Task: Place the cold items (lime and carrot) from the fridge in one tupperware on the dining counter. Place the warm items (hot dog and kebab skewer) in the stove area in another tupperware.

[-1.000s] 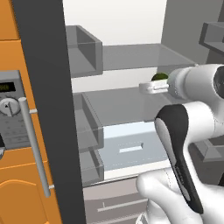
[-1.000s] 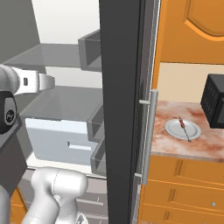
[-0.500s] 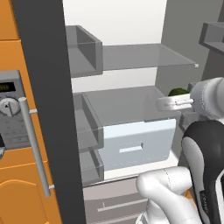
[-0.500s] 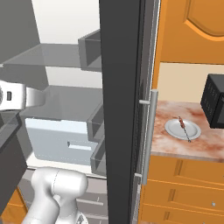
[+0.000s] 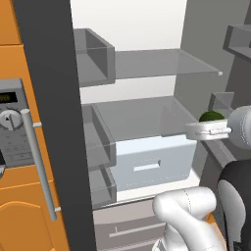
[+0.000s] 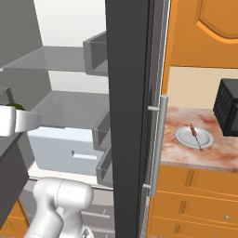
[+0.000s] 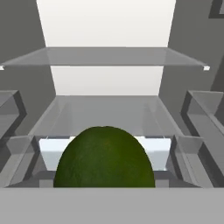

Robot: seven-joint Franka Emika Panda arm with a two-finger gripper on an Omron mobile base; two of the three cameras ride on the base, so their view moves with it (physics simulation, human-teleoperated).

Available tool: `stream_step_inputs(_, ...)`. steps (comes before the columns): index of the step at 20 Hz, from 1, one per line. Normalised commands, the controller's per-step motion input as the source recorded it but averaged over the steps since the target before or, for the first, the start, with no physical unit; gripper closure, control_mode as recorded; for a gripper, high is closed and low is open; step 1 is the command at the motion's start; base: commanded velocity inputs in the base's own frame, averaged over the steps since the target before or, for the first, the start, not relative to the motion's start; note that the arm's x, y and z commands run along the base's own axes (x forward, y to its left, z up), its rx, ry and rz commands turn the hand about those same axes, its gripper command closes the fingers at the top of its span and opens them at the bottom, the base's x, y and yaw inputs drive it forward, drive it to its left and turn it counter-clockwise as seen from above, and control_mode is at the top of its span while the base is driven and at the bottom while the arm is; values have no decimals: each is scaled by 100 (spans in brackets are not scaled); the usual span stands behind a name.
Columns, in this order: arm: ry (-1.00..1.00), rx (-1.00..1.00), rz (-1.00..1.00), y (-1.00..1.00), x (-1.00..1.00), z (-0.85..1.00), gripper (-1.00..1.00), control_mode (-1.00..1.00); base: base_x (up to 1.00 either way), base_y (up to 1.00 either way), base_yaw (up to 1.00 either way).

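Observation:
A dark green lime (image 7: 105,157) fills the bottom centre of the hand view, right at the fingers, which it hides. In the left base view the lime (image 5: 211,116) sits against my white hand, with the gripper (image 5: 210,122) shut on it at the fridge's right side, level with the middle shelf. From the right base view the lime (image 6: 17,107) and gripper (image 6: 16,114) are at the far left edge. A kebab skewer (image 6: 195,135) lies on a white plate (image 6: 186,139) on the marble counter to the right of the fridge.
The open fridge has a glass shelf (image 5: 162,61), a white drawer (image 5: 147,162) and grey door bins (image 5: 95,147). Its dark door (image 6: 130,116) with a long handle (image 6: 160,139) stands between fridge and counter. A black appliance (image 6: 228,114) is beside the plate. An oven (image 5: 14,127) is on the left.
My hand has carried the lime to the right and downward, away from the shelf toward the fridge's right side. The arm's forearm has swung out of the middle of the left base view.

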Motion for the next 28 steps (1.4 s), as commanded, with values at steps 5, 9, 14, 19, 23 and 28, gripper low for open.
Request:
stream_step_inputs(5, -1, 0, -2, -1, -15, -5, 100, 100, -57, -1, -8)
stream_step_inputs(9, 0, 0, 0, 0, 0, 0, 100, 100, -65, 2, -18)
stream_step_inputs(14, 0, 0, 0, 0, 0, 0, 100, 100, -62, 15, -30)
stream_step_inputs(19, 0, 0, 0, 0, 0, 0, 100, 100, -63, 31, -47)
stream_step_inputs(23, 0, 0, 0, 0, 0, 0, 100, 100, -64, 37, -56)
stream_step_inputs(28, 0, 0, 0, 0, 0, 0, 100, 100, -67, 43, -63)
